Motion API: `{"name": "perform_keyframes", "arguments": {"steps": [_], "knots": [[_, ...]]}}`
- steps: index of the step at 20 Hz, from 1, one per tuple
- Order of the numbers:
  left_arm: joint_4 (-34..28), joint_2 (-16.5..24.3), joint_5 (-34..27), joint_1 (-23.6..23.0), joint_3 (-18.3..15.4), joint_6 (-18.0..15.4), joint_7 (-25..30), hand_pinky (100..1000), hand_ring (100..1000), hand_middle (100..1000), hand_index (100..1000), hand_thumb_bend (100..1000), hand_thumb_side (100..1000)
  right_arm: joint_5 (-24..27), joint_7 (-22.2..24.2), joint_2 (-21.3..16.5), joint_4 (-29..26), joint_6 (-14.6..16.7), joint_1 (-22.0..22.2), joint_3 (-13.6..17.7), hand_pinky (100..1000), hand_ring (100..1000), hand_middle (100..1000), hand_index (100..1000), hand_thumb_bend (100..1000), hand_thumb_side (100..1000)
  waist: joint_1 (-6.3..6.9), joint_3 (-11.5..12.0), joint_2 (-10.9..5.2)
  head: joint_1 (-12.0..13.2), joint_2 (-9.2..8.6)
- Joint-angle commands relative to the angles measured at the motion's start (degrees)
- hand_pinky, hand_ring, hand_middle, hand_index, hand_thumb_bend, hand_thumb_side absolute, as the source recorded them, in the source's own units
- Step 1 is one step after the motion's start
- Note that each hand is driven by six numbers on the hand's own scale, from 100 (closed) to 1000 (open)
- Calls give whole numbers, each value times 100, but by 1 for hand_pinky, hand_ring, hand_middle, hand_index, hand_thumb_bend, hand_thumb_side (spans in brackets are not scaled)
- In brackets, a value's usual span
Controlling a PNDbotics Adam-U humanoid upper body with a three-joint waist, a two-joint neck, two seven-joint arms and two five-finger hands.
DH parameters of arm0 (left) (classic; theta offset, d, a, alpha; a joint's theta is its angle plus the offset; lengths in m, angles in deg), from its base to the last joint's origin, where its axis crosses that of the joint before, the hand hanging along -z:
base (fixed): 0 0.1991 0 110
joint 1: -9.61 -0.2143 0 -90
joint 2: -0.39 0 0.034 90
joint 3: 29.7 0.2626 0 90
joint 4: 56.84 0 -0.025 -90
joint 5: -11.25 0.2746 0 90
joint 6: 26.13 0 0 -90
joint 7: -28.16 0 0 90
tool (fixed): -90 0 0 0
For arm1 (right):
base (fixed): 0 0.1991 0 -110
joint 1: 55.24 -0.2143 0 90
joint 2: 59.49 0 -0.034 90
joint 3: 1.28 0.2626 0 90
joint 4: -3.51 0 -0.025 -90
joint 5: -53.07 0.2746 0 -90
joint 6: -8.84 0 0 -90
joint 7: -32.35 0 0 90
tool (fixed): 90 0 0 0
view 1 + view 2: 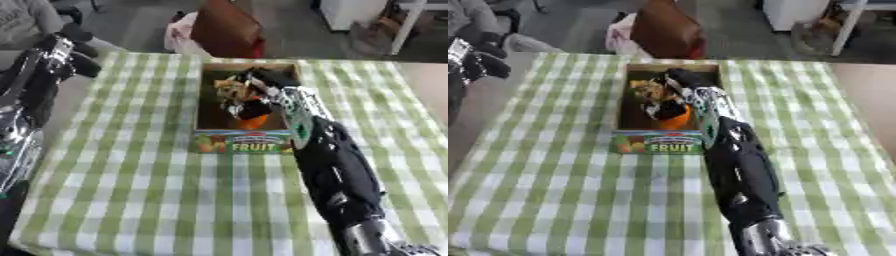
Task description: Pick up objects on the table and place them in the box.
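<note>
The work surface is a table covered with a green-and-white checked cloth (157,200), which lies flat with no visible wrinkles. A rectangular cardboard box (242,141) stands on the cloth at mid-table toward the far edge; its near wall carries a printed panel with fruit pictures and the word FRUIT, and its inner walls are plain brown. The right arm, a black shell with a silver joint at the lower end, enters from the lower right and extends diagonally up over the box's right wall. The right hand (262,87) is inside the box opening, above the contents. Its fingers (677,82) appear dark and bent downward among the objects, but whether they have hold of anything cannot be told, since hand and contents merge into one dark mass. Inside the box are an orange rounded object (677,121) near the front wall and a tan-and-brown irregular object (229,89) toward the back left, just beside the hand. The left hand (66,52) is raised at the upper left, off the table's left edge and well apart from the box; it shows black and silver parts, and its fingers are partly open.
</note>
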Motion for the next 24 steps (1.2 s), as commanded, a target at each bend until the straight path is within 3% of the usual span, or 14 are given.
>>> {"name": "perform_keyframes", "arguments": {"steps": [1, 5, 10, 16, 17, 19, 20, 21, 22, 24], "knots": [[-135, 49, -35, 13, -90, 14, -16, 628, 569, 572, 772, 256, 828, -143, 161, 42, -167, 22, -90, 7, 744, 797, 801, 868, 345, 586, 32, 17, -60, -30, -59], [-111, 33, -34, -21, -93, 25, 1, 630, 569, 573, 772, 248, 834, -255, 271, 21, -216, -65, -109, 32, 793, 856, 847, 902, 516, 688, 22, 41, -64, -28, -66], [-75, 33, -29, -41, -106, 26, 32, 632, 570, 573, 773, 244, 838, -175, 382, -188, -221, 32, -324, 46, 854, 894, 872, 915, 514, 658, -7, 47, -78, -23, -68], [-47, 40, -28, -99, -137, 17, 42, 633, 570, 574, 773, 241, 840, 422, 332, -613, -225, 150, -610, 51, 835, 873, 852, 899, 481, 556, -54, 15, -106, -15, -48], [-50, 40, -35, -112, -150, 8, 36, 634, 570, 574, 773, 239, 839, 569, 265, -695, -247, 173, -631, 38, 816, 857, 840, 889, 398, 479, -55, 12, -109, -3, -49], [-63, 44, -66, -143, -175, -15, 24, 634, 570, 574, 773, 236, 839, 882, 100, -865, -308, 211, -640, 0, 789, 836, 826, 878, 250, 410, -53, 14, -110, 14, -50], [-71, 48, -83, -165, -190, -29, 16, 635, 571, 574, 773, 235, 839, 1071, 6, -953, -341, 220, -628, -18, 785, 832, 824, 876, 216, 405, -52, 17, -110, 17, -49], [-80, 53, -99, -189, -205, -42, 7, 635, 571, 574, 773, 232, 839, 1278, -94, -1045, -375, 215, -609, -36, 767, 818, 817, 869, 100, 406, -51, 18, -110, 19, -49], [-91, 59, -112, -219, -222, -56, -4, 635, 571, 574, 773, 197, 857, 1507, -197, -1138, -410, 192, -582, -56, 745, 800, 806, 860, 100, 415, -50, 17, -108, 25, -50], [-114, 69, -132, -294, -263, -85, -35, 634, 570, 574, 772, 226, 840, 2026, -394, -1314, -497, 136, -510, -117, 729, 787, 799, 855, 100, 393, -47, 13, -98, 45, -52]]}}
